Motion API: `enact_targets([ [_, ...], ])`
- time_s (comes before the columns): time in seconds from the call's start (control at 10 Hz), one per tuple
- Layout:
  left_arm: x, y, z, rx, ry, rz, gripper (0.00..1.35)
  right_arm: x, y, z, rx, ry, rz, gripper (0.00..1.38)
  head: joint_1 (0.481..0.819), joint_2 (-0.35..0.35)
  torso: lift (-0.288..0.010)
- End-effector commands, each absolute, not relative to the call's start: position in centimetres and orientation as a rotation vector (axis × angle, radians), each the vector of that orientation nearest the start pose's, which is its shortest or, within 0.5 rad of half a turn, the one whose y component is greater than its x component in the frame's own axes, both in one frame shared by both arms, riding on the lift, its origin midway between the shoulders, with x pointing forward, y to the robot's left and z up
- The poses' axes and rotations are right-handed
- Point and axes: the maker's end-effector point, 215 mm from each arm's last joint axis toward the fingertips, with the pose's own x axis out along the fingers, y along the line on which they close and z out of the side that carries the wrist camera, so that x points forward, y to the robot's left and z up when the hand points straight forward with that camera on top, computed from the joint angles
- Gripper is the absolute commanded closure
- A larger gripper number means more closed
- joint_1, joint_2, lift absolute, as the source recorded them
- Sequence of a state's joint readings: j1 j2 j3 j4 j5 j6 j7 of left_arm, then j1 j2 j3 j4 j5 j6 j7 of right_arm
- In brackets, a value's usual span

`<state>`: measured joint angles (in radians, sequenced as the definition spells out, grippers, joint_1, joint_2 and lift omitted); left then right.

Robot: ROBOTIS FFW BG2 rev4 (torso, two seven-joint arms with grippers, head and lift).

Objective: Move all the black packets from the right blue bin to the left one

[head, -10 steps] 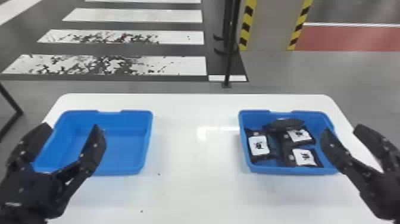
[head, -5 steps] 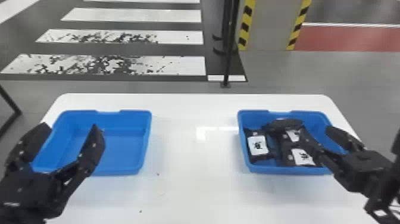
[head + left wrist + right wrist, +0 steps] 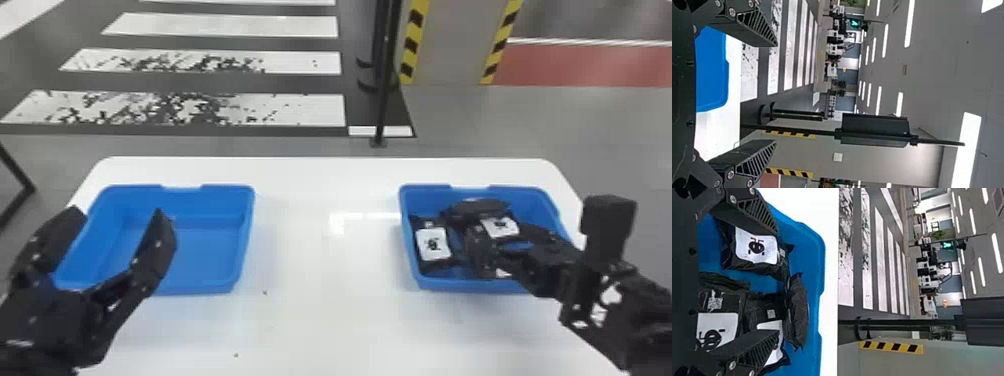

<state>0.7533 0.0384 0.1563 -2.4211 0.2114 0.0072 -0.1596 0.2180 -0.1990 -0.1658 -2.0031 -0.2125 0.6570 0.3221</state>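
Note:
My left gripper (image 3: 119, 214) stays over the bare left blue bin (image 3: 212, 250) in the head view, fingers apart. In the left wrist view the left gripper (image 3: 776, 93) is open with nothing between its fingers. My right gripper (image 3: 497, 234) is low over the right blue bin (image 3: 410, 265), partly covering black packets. In the right wrist view the right gripper (image 3: 777, 283) stands open above several packets: one (image 3: 756, 246) by one finger, two side by side (image 3: 719, 323) (image 3: 770, 325), and one (image 3: 797, 311) leaning along the bin's far wall. None is visibly gripped.
Both bins stand on a white table (image 3: 320, 280), with a wide stretch of tabletop between them. Beyond the table's far edge a dark post (image 3: 384, 90) rises from the floor, near a pillar with yellow-black striped edges.
My right arm has swung inward from the right, bringing its gripper from the right bin's right side to over the packets. The left arm has hardly moved.

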Motion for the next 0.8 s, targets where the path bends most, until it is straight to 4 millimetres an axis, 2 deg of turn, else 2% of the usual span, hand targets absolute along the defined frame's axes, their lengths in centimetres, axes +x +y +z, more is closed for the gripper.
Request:
enact_targets([
  [0.0, 38.1, 25.8, -22.9, -0.065, -0.106, -0.090, 0.17, 51.6, -26.4, -39.4, 0.061, 0.415, 0.259, 0.09, 0.695, -0.022, -0.140],
  [0.3, 38.1, 25.7, -22.8, -0.066, -0.111, -0.094, 0.17, 52.9, -25.0, -40.5, 0.059, 0.454, 0.277, 0.25, 0.695, -0.004, -0.140],
  [0.7, 38.4, 25.2, -22.9, -0.070, -0.113, -0.106, 0.17, 53.7, -23.4, -44.2, 0.078, 0.541, 0.306, 0.25, 0.695, 0.010, -0.140],
])
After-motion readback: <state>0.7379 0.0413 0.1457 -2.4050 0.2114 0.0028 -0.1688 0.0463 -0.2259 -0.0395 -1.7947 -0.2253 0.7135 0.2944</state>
